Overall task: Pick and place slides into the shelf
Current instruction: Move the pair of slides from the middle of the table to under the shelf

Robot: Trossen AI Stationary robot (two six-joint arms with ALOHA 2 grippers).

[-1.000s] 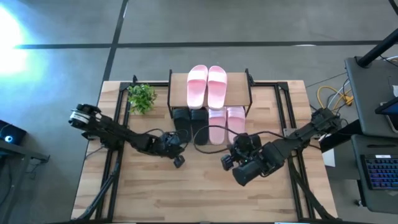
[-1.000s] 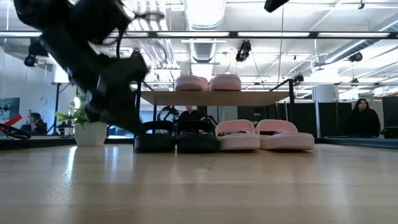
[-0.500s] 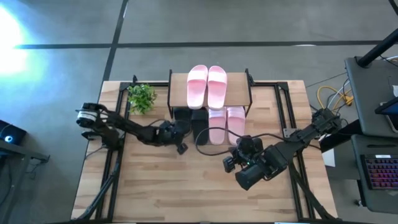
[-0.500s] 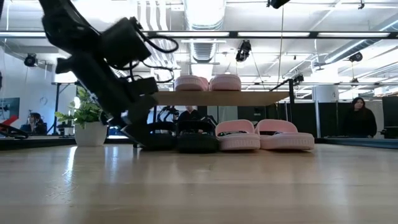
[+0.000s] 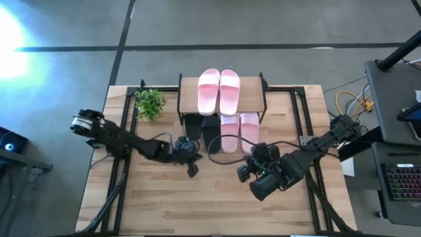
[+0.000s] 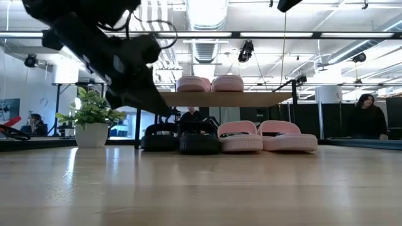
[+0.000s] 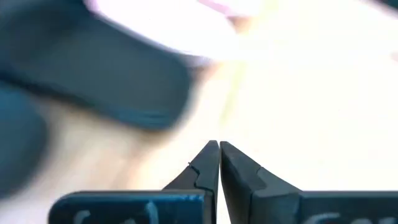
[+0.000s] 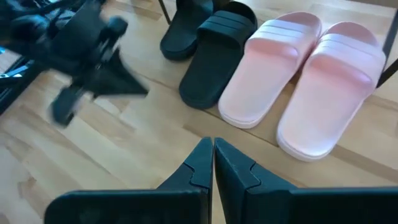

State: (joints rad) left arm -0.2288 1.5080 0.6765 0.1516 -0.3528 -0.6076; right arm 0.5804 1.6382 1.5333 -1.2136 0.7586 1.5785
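The shelf stands at the table's far middle, with two pink slides lying on its top board. Under it, on the tabletop, rest two black slides and two more pink slides, sole down, their heels sticking out toward the near edge. My left gripper is shut and hovers a little nearer than the black slides, lifted off the table. My right gripper is shut too, nearer than the lower pink pair. Neither touches a slide.
A potted plant stands left of the shelf. Black rails run along both table sides. Bare wood lies between the grippers and the near edge. A person stands in the room beyond.
My left gripper went toward the far edge and down to the left black slide, then drew back toward the near edge and rose again, staying shut. My right gripper stayed almost where it was.
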